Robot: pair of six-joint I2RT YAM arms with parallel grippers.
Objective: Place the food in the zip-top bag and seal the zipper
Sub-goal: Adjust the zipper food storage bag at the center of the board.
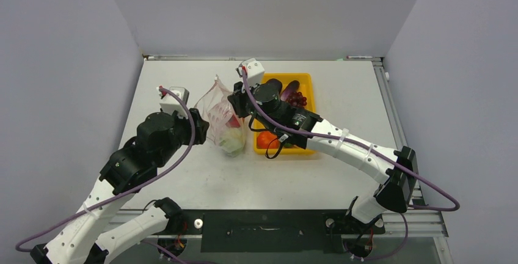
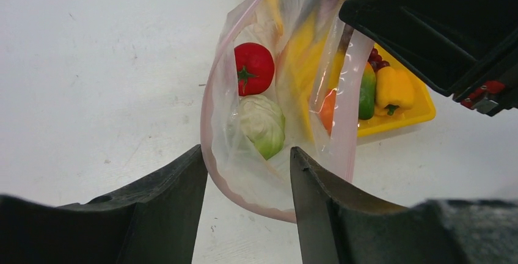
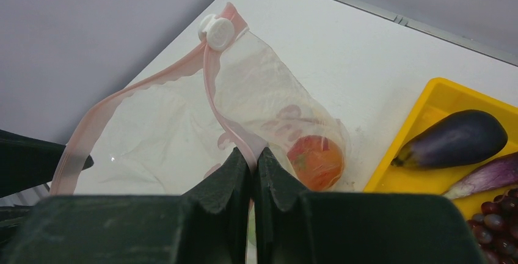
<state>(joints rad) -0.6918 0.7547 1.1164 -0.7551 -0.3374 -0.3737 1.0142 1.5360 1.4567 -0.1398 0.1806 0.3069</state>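
Between the closed right fingers (image 3: pixel 229 181), the zipper (image 3: pixel 82 135) of the zip-top bag (image 3: pixel 171 129) is pinched, holding its mouth up and open for loading. The left fingers (image 2: pixel 171 197) stand apart around the mouth's opposite rim, gripping nothing. Inside lie a tomato (image 2: pixel 253 67) and a green piece (image 2: pixel 262 126); other food (image 2: pixel 394 87) sits in the yellow tray (image 2: pixel 421 114) nearby.

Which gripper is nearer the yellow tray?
Right. The right gripper, shut on the zipper, sits just left of the yellow tray; the left gripper, jaws apart around the zip-top bag's rim, is beyond the bag from the tray.
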